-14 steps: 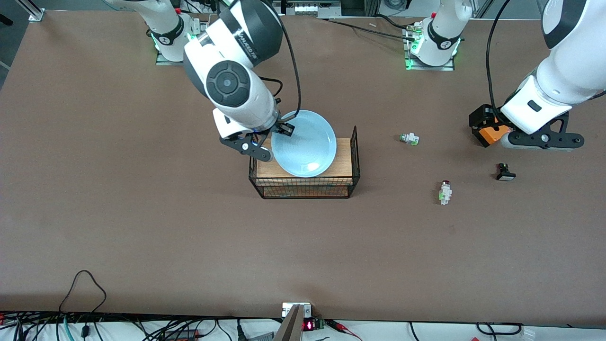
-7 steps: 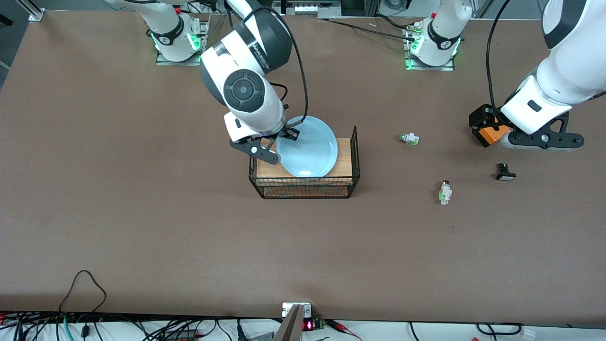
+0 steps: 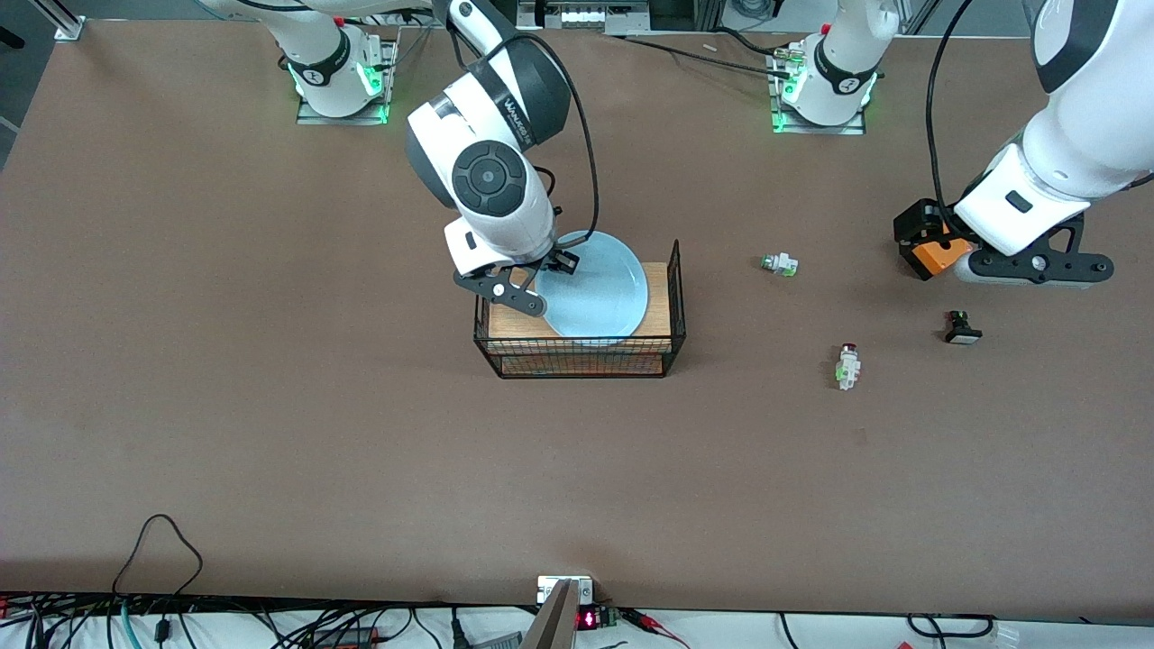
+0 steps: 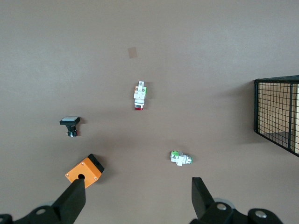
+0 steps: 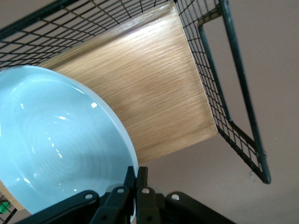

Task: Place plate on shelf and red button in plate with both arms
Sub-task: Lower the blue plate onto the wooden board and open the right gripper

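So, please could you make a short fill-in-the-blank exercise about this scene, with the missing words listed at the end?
1. The right gripper holds the plate by its ____.
2. The plate is over the wooden board of the wire ____.
3. The left gripper, waiting with fingers ____, holds nothing.
4. The red button lies nearer to the front camera than the ____-capped button.

Missing words: rim; rack; open; green
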You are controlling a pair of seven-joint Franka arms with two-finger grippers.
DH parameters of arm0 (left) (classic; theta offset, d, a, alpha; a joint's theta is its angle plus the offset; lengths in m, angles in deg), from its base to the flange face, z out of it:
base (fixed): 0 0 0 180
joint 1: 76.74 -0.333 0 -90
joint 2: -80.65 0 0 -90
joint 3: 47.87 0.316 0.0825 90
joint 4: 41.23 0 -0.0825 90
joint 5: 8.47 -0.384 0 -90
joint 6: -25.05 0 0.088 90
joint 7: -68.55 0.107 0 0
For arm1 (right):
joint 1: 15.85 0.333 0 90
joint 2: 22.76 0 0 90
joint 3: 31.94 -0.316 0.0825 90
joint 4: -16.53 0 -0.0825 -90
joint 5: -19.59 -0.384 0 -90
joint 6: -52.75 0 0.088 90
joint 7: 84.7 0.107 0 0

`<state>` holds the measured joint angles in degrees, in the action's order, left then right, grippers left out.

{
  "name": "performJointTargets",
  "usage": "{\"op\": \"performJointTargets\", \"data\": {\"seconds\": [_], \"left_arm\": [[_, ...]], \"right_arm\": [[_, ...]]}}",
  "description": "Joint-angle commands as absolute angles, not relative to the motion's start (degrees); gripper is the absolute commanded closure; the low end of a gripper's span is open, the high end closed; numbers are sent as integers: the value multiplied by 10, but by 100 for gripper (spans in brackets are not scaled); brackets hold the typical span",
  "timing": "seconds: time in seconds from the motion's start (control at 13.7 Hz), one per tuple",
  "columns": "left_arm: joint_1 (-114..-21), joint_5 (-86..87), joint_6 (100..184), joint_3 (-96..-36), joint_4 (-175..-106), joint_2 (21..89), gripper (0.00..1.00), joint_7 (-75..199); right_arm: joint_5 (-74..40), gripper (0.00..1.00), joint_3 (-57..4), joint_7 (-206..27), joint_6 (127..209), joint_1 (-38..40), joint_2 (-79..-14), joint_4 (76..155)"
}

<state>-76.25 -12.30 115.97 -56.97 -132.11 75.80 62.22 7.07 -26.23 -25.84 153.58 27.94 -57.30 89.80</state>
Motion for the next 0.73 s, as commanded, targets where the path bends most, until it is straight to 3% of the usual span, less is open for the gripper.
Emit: {"op": "performJointTargets", "data": {"seconds": [0.0,0.66], "left_arm": [[-765,-122,1149,-570,-1307,756,0,626],[-765,-121,1149,-571,-1308,755,0,623]], "right_arm": [[92,100,-257,-248,1552,286,-577,899],[140,100,-257,-248,1555,309,-597,900]]}}
